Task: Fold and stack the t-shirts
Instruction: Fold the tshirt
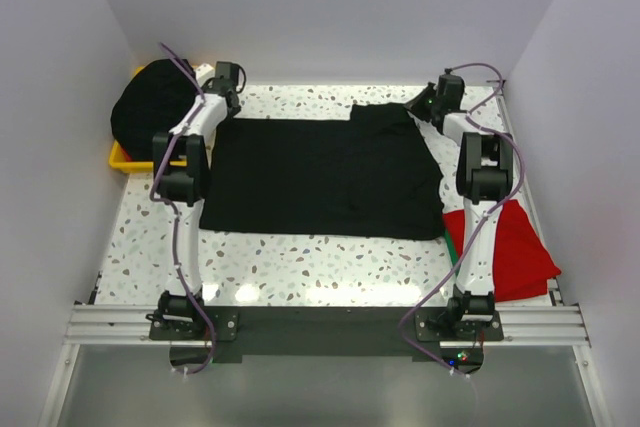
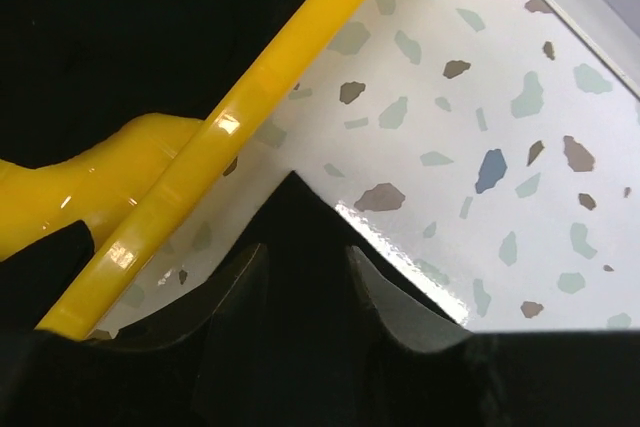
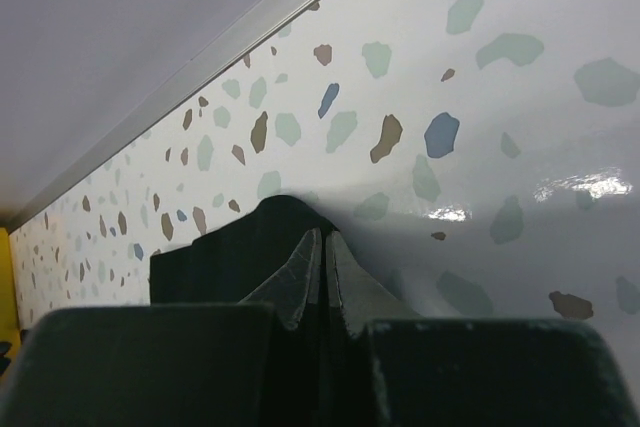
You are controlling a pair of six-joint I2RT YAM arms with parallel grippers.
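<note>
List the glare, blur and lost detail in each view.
Top external: the black t-shirt reads as a flat dark mass, folds barely visible; glare spots the table along its near edge. Left wrist: bright highlight on the yellow bin rim; the near fingers look dark and soft. Right wrist: glare patch on the table.

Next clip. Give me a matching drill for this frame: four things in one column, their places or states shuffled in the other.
A. spread black t-shirt
B. red t-shirt
C. yellow bin
D. right gripper

1. far left, holding a black heap
2. shut on a cloth fold
3. mid-table
4. near right, beside the arm

Pairs: A-3, B-4, C-1, D-2
</note>
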